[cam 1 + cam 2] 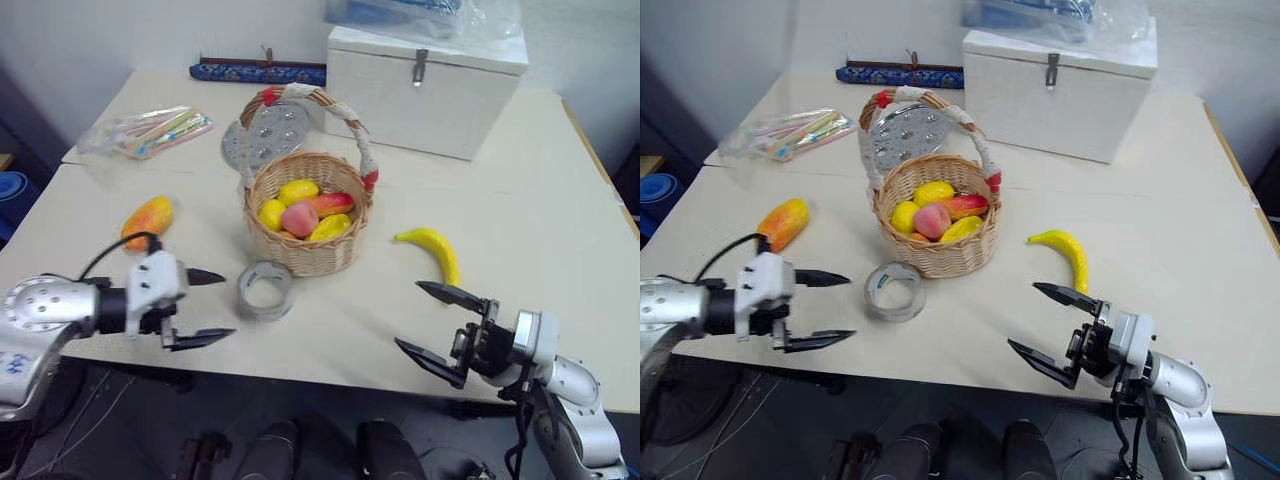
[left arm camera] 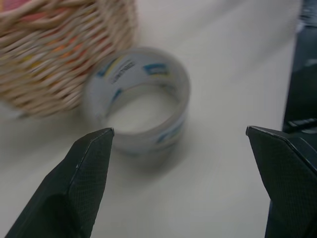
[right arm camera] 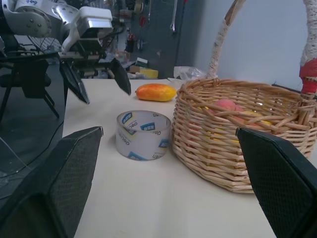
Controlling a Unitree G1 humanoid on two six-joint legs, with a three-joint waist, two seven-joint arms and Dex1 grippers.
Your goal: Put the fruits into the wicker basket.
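Observation:
The wicker basket (image 1: 305, 225) stands mid-table with lemons, a peach and other fruit inside, its white-corded handle arching over it. An orange-yellow mango (image 1: 147, 219) lies on the table to the basket's left. The yellow banana (image 1: 435, 248) lies to its right. My left gripper (image 1: 205, 307) hovers open and empty at the table's front edge, below the mango and just left of a tape roll. My right gripper (image 1: 435, 320) is open and empty at the front edge, below the banana. In the right wrist view the basket (image 3: 237, 144), mango (image 3: 156, 91) and left gripper (image 3: 101, 79) appear.
A clear tape roll (image 1: 265, 290) sits in front of the basket, between the grippers. A white latched box (image 1: 425, 90) stands at the back right. A grey perforated disc (image 1: 265, 132) and a plastic bag of coloured sticks (image 1: 150, 130) lie behind the basket.

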